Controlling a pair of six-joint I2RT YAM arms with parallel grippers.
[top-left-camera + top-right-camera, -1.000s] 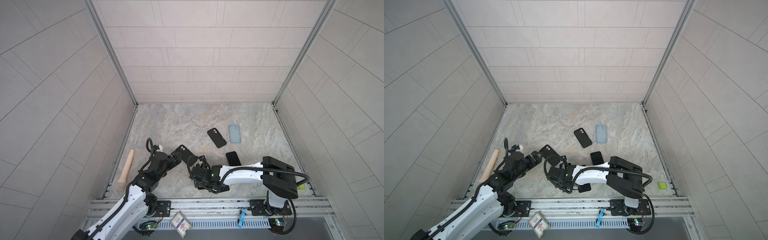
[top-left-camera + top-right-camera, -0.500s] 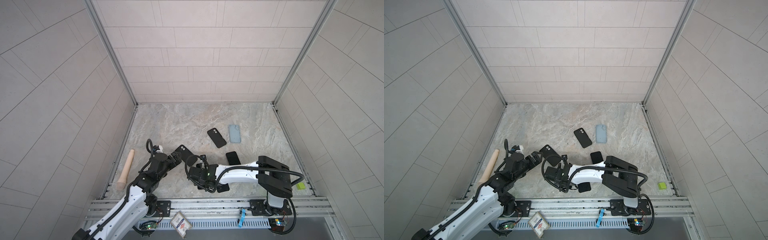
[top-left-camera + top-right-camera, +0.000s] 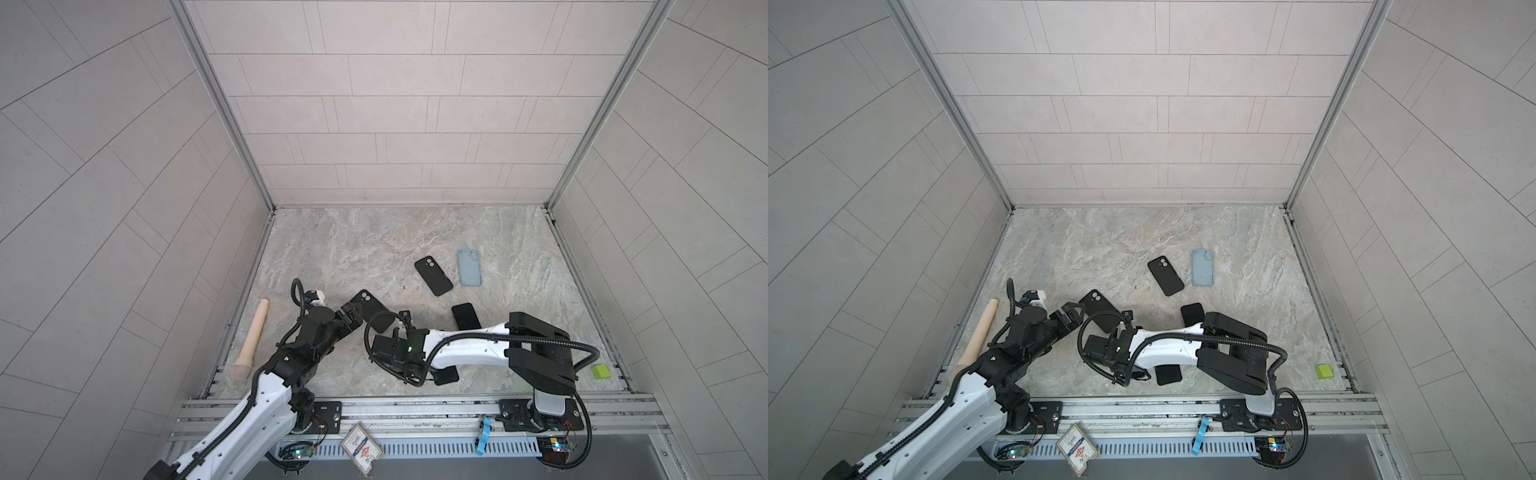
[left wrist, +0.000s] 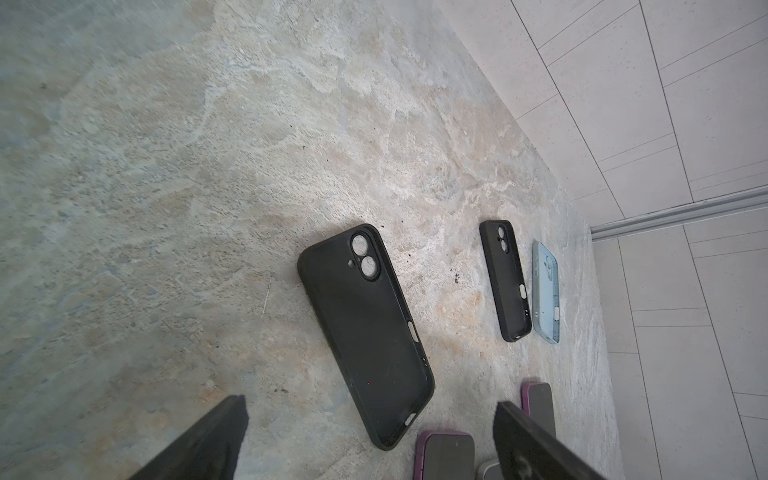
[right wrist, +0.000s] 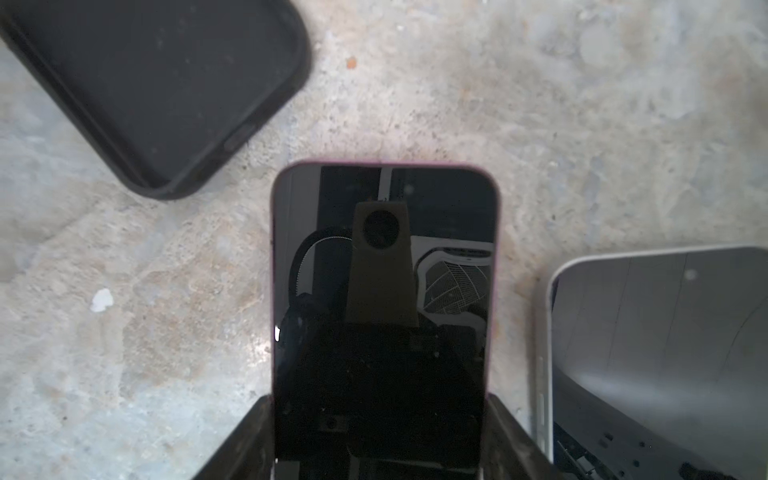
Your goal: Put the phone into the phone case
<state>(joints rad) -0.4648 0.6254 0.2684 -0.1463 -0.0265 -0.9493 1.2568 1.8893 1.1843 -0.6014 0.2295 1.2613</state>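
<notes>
A phone (image 5: 384, 291) with a dark screen and a purple rim lies flat on the stone table. My right gripper (image 5: 378, 401) has a finger against each long edge of it. In both top views the right gripper (image 3: 384, 348) (image 3: 1097, 347) covers this phone. An empty black phone case (image 3: 372, 309) (image 3: 1100, 309) (image 4: 365, 332) (image 5: 166, 83) lies open side up just beyond it. My left gripper (image 3: 353, 318) (image 3: 1073, 316) (image 4: 370, 436) stands open beside the case's near end, holding nothing.
A second black case (image 3: 433, 275) and a light blue case (image 3: 469, 267) lie further back. One dark phone (image 3: 466, 316) rests behind the right arm, another (image 3: 446, 376) under it. A silver-rimmed phone (image 5: 656, 365) sits close beside the gripped one. Wooden roller (image 3: 251, 338) at left, green block (image 3: 601, 371) at right.
My right gripper has slid a little to the left over the table and its jaws have narrowed onto the purple-rimmed phone. The left arm has stayed still.
</notes>
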